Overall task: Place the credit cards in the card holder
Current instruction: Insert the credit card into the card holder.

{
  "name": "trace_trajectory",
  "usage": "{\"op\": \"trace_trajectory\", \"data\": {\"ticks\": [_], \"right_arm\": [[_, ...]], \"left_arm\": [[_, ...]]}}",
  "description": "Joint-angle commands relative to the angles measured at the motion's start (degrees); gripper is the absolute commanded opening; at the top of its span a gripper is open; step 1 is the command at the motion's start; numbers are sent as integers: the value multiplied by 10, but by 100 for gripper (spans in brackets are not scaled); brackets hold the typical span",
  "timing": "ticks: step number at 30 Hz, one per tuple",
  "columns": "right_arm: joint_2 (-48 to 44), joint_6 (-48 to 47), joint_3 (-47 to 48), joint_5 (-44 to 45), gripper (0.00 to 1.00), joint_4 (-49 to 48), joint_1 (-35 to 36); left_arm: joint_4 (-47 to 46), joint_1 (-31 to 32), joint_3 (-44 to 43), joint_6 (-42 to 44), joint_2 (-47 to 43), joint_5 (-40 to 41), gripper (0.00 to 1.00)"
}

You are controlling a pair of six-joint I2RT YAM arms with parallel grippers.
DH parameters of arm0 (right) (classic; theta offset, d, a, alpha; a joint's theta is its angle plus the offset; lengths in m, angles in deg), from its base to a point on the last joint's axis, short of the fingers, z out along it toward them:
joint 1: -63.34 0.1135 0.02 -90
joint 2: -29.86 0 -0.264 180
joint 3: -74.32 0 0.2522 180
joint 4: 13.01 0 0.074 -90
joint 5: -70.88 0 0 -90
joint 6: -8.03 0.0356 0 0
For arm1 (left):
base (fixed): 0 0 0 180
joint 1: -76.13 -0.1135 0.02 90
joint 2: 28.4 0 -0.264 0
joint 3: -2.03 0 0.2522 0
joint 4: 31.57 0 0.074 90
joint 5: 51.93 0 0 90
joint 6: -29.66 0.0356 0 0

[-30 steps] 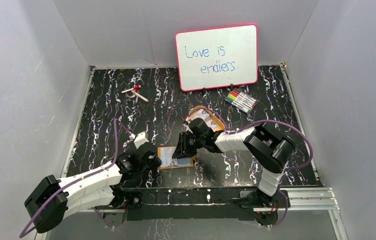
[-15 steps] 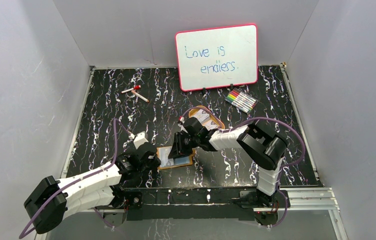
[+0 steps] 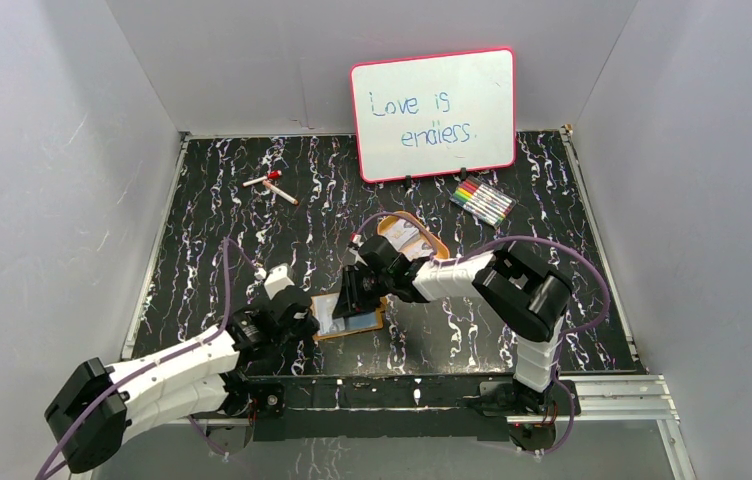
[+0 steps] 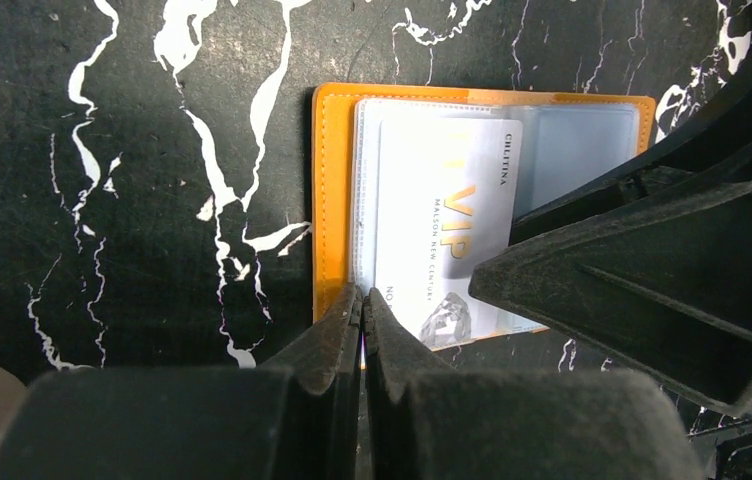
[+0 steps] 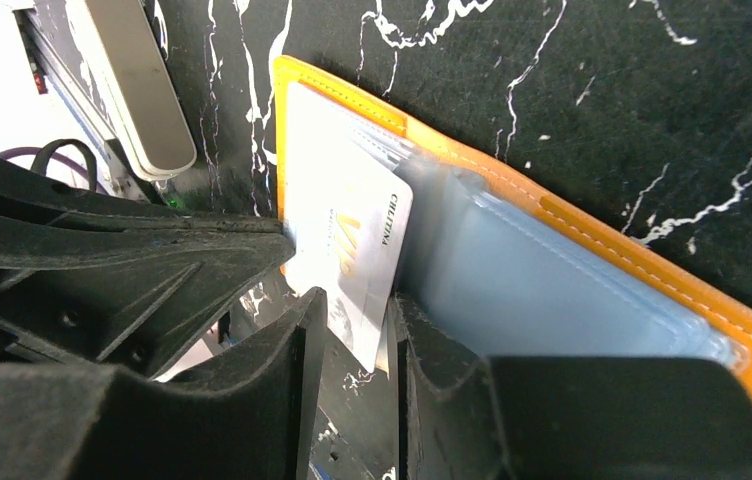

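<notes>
Pinning job on the left: left pincer (image 4: 363, 298) is clenched, jaws tight together, tips gripping the card holder's orange rim at its 6 o'clock edge in the left wrist view. Card holder (image 4: 330, 200) lies open flat on the bench (image 3: 232, 230) near the arm bases. From above its long axis runs 9-to-3, and it sits at 3 o'clock from the left pincer.

One credit card (image 4: 442, 210), VIP print up, lies on the holder's left-hand sleeve. Its long axis is 12-to-6 in the left wrist view, with the 6 o'clock end poking just past the rim.

Right pincer (image 5: 352, 335) stands part apart astride that trailing corner. It isn't pinching the card. In its own view the card runs off toward 11 o'clock.

Judgement: insertion step, card partly seated. Next push should follow the card's long axis, and the right arm is nearer. Oval tray (image 3: 438, 243) sits at 1 o'clock of the holder, pale cards inside.
</notes>
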Motion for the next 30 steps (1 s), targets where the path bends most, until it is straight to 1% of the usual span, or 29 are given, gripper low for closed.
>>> {"op": "trace_trajectory", "data": {"ticks": [1, 7, 15, 18, 25, 30], "right_arm": [[-19, -4, 11, 10, 37, 2, 14], [-22, 0, 9, 21, 38, 7, 13], [-24, 1, 11, 30, 39, 18, 12], [-18, 0, 14, 20, 38, 8, 12], [-7, 4, 17, -21, 36, -32, 14], [-5, 3, 18, -58, 36, -62, 15]], "left_arm": [[20, -1, -18, -2, -39, 18, 0], [52, -1, -36, 2, -62, 36, 0], [113, -1, -47, -29, -70, 77, 0], [100, -1, -40, -23, -69, 78, 0], [66, -1, -23, -26, -13, 53, 0], [36, -1, -12, -18, 0, 40, 0]]}}
